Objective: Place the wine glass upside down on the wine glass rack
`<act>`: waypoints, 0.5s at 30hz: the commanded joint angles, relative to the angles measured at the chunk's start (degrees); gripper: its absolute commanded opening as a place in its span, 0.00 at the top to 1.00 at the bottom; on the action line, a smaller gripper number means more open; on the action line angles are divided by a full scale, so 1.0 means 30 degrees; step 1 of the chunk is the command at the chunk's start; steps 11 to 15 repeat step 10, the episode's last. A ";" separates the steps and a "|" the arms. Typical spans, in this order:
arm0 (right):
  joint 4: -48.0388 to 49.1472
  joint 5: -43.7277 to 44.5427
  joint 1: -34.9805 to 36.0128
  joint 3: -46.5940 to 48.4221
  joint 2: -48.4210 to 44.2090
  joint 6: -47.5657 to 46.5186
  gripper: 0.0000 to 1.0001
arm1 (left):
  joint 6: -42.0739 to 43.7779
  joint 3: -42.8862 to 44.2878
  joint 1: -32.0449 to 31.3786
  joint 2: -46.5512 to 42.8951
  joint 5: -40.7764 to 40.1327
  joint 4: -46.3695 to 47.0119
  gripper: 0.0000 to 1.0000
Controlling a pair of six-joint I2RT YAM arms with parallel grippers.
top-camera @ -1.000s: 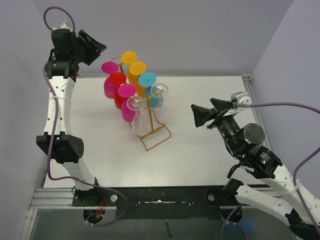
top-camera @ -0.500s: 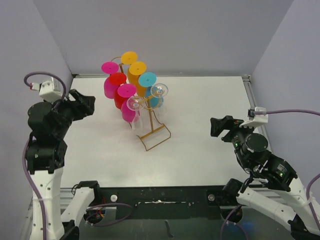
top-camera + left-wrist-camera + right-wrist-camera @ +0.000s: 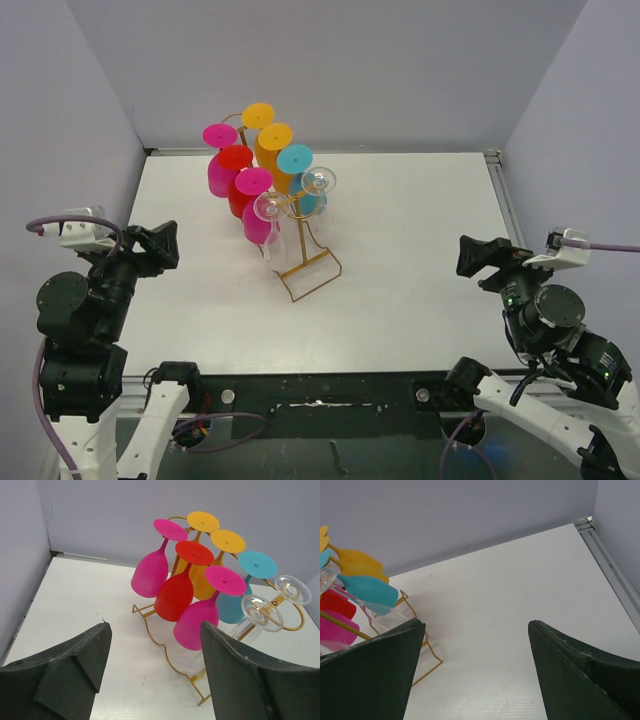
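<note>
**Looks done: every glass hangs on the rack**

You have nothing in either tool. The left gripper has its fingers spread wide with only table between them. The right gripper is the same: parted and bare. Both are held high by the near edge, well apart from the rack.

On the rack you can count eight glasses, all foot up and bowl down: two pink, one red, two orange, one teal, and two clear glasses at the near end of the arms. Which of them was your task glass the views do not settle. No glass stands loose on the table or rides in a gripper, so the placing appears finished. What is left for you, at most, is to check that the clear pair is seated fully on its hooks.
</note>
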 commanded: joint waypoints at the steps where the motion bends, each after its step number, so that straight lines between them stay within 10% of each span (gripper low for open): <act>1: 0.0494 0.1003 -0.0090 0.1465 0.0004 -0.1006 0.13 | 0.0750 0.0889 -0.0374 0.0080 -0.0646 0.0500 0.31; 15: 0.1309 0.0631 -0.0088 0.1506 0.0179 -0.1642 0.12 | 0.0934 0.1128 -0.0608 0.0022 -0.1009 0.0572 0.31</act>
